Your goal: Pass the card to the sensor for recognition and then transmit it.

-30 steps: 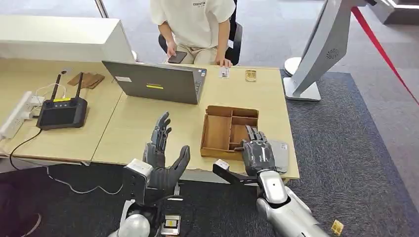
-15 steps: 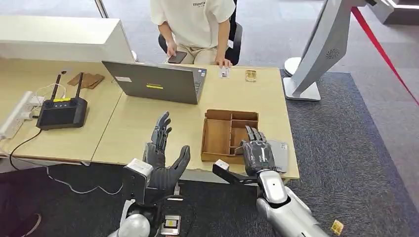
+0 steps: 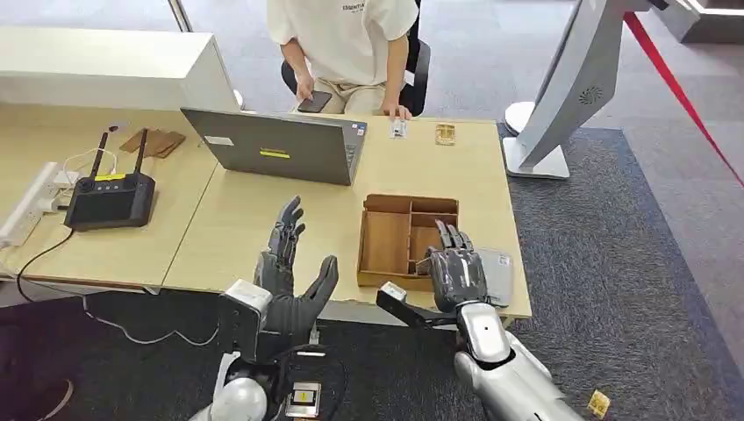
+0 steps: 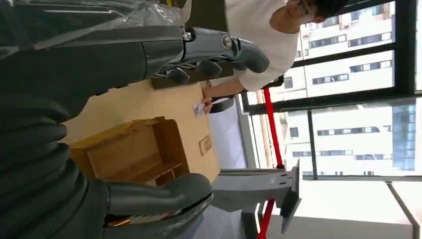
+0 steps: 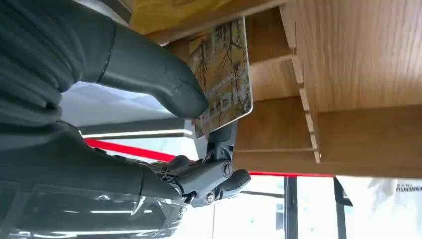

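Card (image 5: 224,74) pinched between thumb and fingers of right hand (image 3: 456,267), over wooden tray (image 3: 386,241) at lower centre-right, on the counter (image 3: 263,219). Left hand (image 3: 285,276) lower centre, fingers spread wide, holding nothing.

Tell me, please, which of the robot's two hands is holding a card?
The right hand, over the wooden tray, pinches a patterned card between thumb and fingers. The left hand is raised before the table edge with fingers spread, holding nothing.
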